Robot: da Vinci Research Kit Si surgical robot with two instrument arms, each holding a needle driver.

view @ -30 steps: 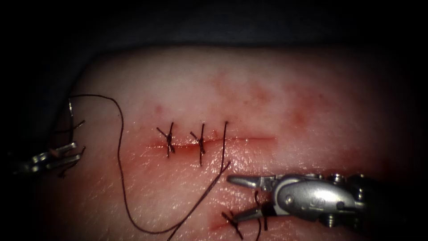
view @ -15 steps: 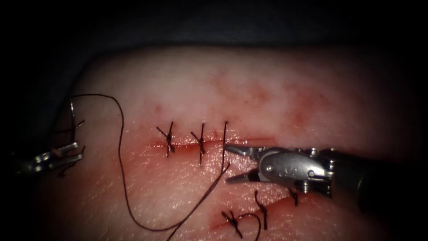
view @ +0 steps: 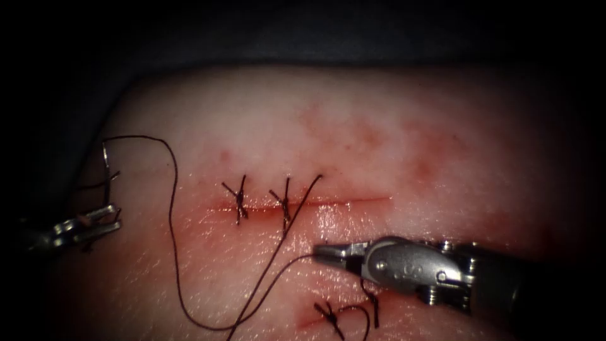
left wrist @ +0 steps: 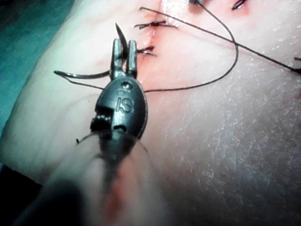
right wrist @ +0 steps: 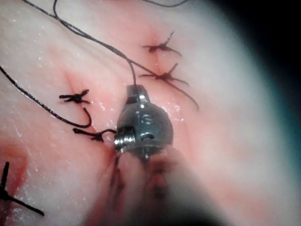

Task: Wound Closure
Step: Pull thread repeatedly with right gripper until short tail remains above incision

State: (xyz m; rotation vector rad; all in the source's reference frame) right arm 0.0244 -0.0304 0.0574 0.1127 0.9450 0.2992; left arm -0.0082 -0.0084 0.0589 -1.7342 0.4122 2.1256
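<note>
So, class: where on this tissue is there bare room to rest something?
Bare: the tissue above the cut, and right of its end. Crowded: below the cut, where the right tool grips thread; far left, the left tool holds the needle partway along its curve, out of the tissue.

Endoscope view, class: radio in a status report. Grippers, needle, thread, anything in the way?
Left gripper shut on needle mid-curve, off the tissue, left of the cut. Right gripper shut on thread below the cut. Two tied stitches nearby; nothing blocking.
</note>
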